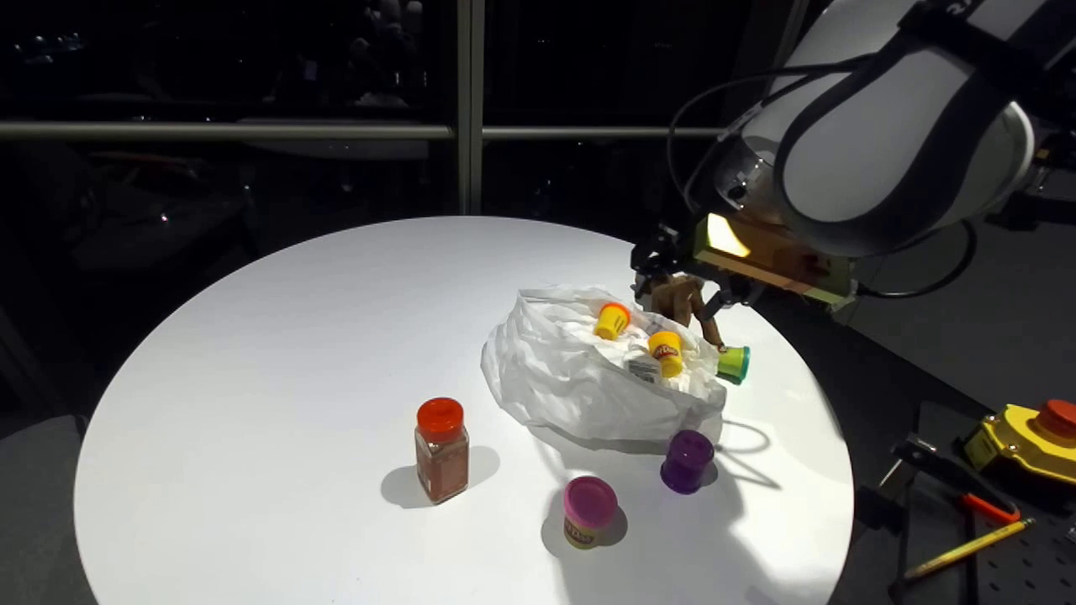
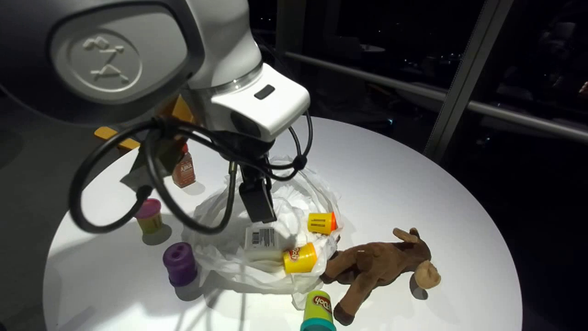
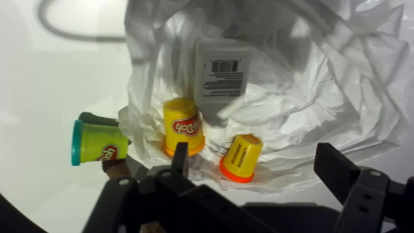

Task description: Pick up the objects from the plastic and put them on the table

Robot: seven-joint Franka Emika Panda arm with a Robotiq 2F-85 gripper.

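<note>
Jaws wide and empty, the gripper (image 3: 252, 153) hangs over the plastic bag (image 1: 555, 382); fingers (image 3: 336, 171) snagging its folds could drive the green tub (image 3: 97, 139) toward the edge of the tabletop (image 1: 786, 374).

In both exterior views: dark window panes (image 1: 227, 59), pale rail (image 1: 227, 131), upright post (image 1: 470, 92). Scattered specks of light (image 1: 165, 218); reflected or beyond, I can't tell from here. Dim grey floor (image 2: 27, 207).

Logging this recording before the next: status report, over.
End effector open, holding nothing. White labelled box, two yellow tubs on the plastic. Plastic stands crumpled around them, might snag.
</note>
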